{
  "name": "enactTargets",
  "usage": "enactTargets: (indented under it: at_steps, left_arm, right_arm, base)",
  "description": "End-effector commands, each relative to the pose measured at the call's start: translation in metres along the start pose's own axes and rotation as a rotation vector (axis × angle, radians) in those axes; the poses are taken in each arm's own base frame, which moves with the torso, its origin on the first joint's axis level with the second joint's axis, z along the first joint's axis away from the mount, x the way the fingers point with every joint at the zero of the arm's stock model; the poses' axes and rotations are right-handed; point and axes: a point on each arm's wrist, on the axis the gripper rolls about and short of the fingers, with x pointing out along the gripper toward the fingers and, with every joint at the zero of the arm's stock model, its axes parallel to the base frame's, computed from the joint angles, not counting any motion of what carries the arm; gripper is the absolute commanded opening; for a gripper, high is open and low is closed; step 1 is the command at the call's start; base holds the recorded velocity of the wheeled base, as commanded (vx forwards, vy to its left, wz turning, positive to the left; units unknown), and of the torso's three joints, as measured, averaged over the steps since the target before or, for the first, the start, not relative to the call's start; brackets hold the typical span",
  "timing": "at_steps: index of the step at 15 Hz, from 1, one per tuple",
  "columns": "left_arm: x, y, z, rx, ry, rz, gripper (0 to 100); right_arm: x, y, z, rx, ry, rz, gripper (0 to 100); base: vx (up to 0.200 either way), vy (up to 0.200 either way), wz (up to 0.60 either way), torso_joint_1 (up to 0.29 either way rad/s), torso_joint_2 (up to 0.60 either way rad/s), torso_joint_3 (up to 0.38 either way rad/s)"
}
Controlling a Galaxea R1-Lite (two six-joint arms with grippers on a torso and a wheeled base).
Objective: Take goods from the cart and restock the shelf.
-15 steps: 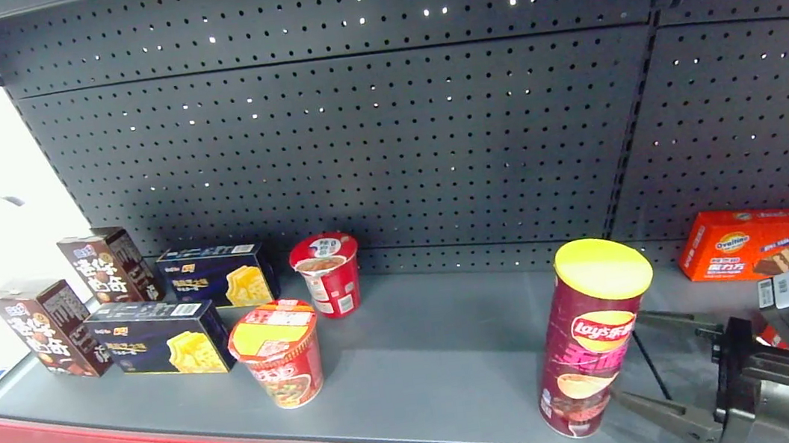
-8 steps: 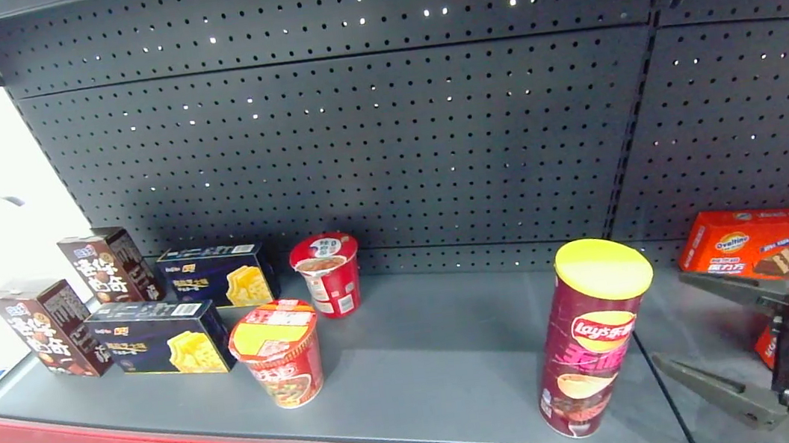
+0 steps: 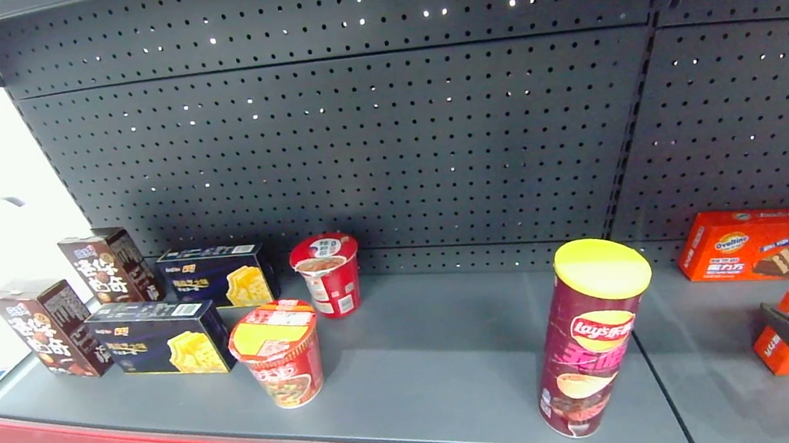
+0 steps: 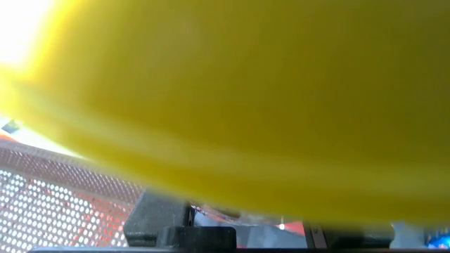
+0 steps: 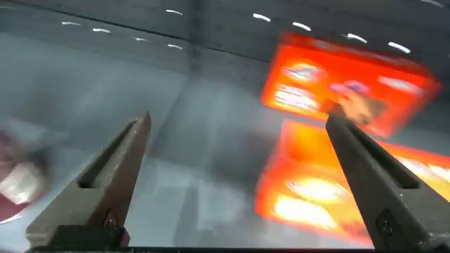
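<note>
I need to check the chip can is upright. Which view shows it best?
The head view: the chip can stands whole and upright on the shelf. The right wrist view catches a blurred maroon sliver, likely its side; the left wrist view has a yellow blur I cannot identify.

chips can r. of cup

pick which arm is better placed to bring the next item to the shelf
Left, probably: a yellow object sits close to its wrist camera, with mesh behind, maybe the cart. The right gripper is open and empty beside the orange boxes.
</note>
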Motion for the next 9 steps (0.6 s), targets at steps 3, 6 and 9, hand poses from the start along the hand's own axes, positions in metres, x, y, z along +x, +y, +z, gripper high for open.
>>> enactTargets:
  at_steps: [3, 6, 9]
  left_arm:
    - [-0.002, 0.001, 0.004, -0.004, -0.013, 0.005, 0]
    - [-0.005, 0.002, 0.000, -0.009, -0.026, 0.024, 0]
    - [-0.008, 0.003, -0.001, -0.013, -0.038, 0.022, 0]
  right_arm:
    - [-0.039, -0.010, -0.002, 0.017, -0.020, -0.139, 100]
    - [-0.080, -0.010, -0.021, 0.031, 0.006, -0.159, 100]
    - [-0.117, -0.008, -0.048, 0.031, 0.010, -0.157, 100]
  base:
    - [0.000, 0.000, 0.00, 0.000, 0.00, 0.000]
    - [0.000, 0.000, 0.00, 0.000, 0.00, 0.000]
    - [0.000, 0.000, 0.00, 0.000, 0.00, 0.000]
